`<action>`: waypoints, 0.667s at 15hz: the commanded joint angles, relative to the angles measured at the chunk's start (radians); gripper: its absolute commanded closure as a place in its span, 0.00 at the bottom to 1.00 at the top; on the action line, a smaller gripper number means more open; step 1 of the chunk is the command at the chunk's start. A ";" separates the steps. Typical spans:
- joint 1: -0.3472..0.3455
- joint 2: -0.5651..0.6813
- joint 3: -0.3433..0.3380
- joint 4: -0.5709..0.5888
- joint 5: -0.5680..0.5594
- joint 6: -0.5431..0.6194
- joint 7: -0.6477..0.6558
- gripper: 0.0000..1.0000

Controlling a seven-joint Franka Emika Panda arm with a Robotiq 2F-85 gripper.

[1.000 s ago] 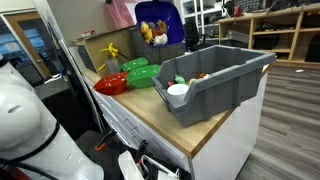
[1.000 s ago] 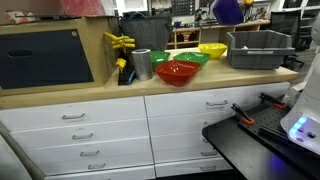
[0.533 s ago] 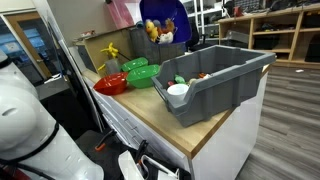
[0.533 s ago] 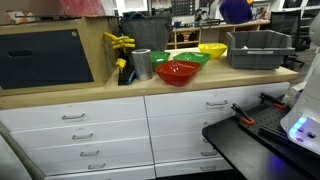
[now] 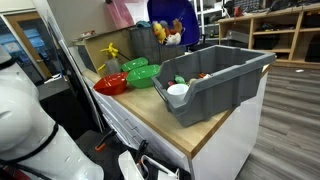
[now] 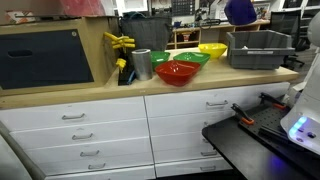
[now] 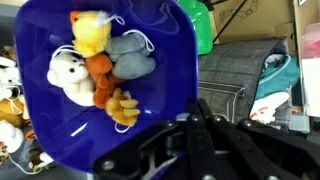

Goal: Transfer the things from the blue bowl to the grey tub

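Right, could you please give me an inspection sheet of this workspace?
Surface: wooden countertop, carrying the bowls and the tub.
Job's things: blue bowl held aloft and tilted, small soft toys inside; grey tub at the countertop's end.
Clutter: red bowl, green bowl, yellow bowl, metal can; white cup in the tub.
Grippers: pincer shut on the blue bowl's rim.
Cables: black cord near the green bowl.
Surroundings: white drawers below; shelving behind.

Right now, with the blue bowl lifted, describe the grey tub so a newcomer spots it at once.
Follow the wooden counter above the white drawers past the red bowl and green bowl to its end. The grey tub sits there: rectangular, thick-rimmed, with sloping sides, and far larger than the round bowls beside it.
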 commanded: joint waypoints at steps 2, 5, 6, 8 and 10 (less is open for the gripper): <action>-0.039 0.028 -0.024 0.028 0.100 -0.063 -0.033 0.99; -0.054 0.036 -0.032 0.026 0.145 -0.083 -0.049 0.99; -0.058 0.038 -0.032 0.025 0.158 -0.087 -0.051 0.99; -0.065 0.044 -0.033 0.021 0.181 -0.094 -0.059 0.99; -0.073 0.050 -0.034 0.014 0.221 -0.100 -0.063 0.99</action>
